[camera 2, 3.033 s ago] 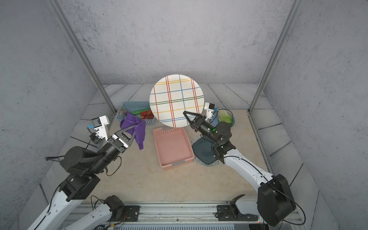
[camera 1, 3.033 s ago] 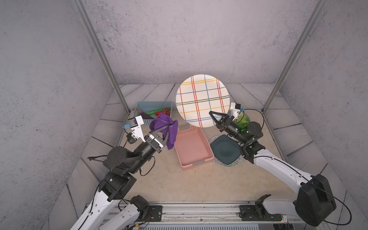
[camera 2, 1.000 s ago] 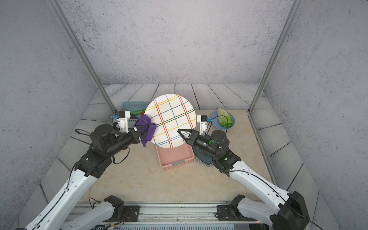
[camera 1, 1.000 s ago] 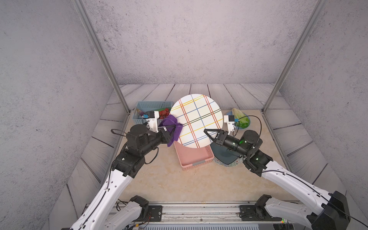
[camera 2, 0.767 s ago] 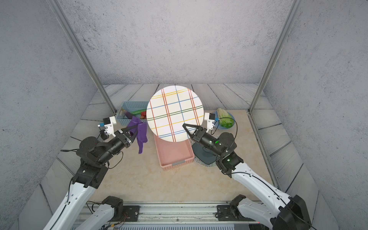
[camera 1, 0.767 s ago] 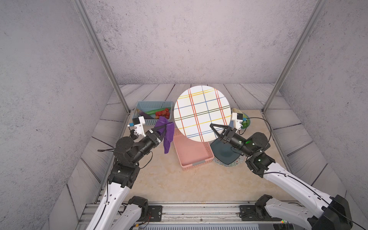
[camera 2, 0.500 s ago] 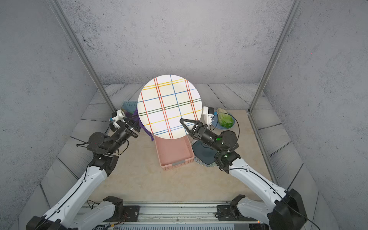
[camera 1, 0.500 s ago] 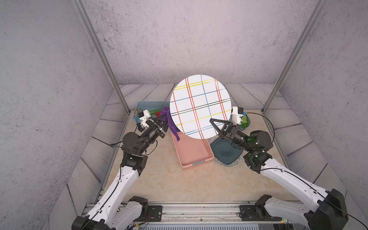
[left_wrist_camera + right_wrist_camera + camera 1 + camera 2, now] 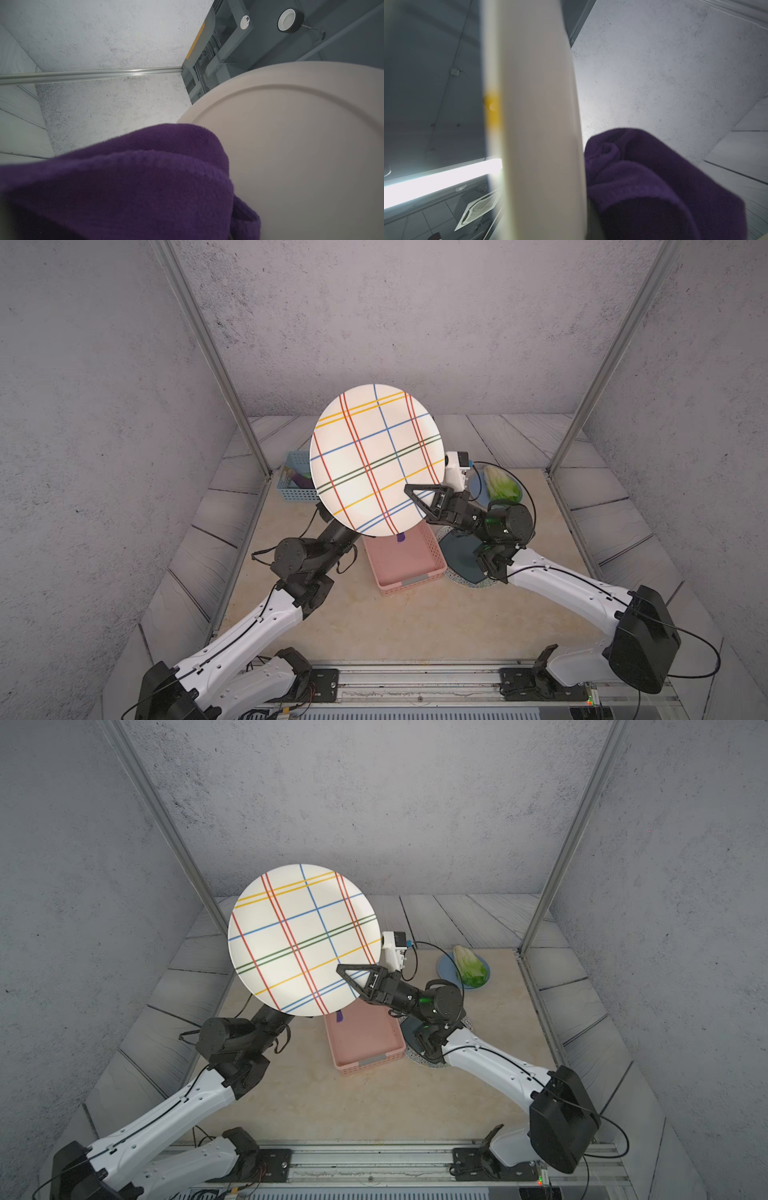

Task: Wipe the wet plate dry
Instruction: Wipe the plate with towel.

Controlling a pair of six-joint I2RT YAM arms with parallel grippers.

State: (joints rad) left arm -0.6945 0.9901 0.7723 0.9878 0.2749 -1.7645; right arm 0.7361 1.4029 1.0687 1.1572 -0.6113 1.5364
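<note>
- Aloft, the plaid plate hangs tilted above a pink basket, its rim clamped in the right gripper.
- A purple cloth lies against the plate's plain underside. The left gripper is hidden behind the plate, apparently closed on the cloth.
- Likely step: drying the back. Next, sweep the cloth across against a firm rim grip.

Plate: round, white, crossed by red, yellow, blue and dark green plaid lines, raised in the air at frame centre in both top views, tipped up with its patterned face toward the camera. Left wrist view shows its plain beige underside with a raised foot ring; right wrist view shows it edge-on, blurred. Purple cloth: fuzzy, bunched, pressed against the plate's underside. In both top views only a small purple tip pokes out below the plate's lower edge.
</note>
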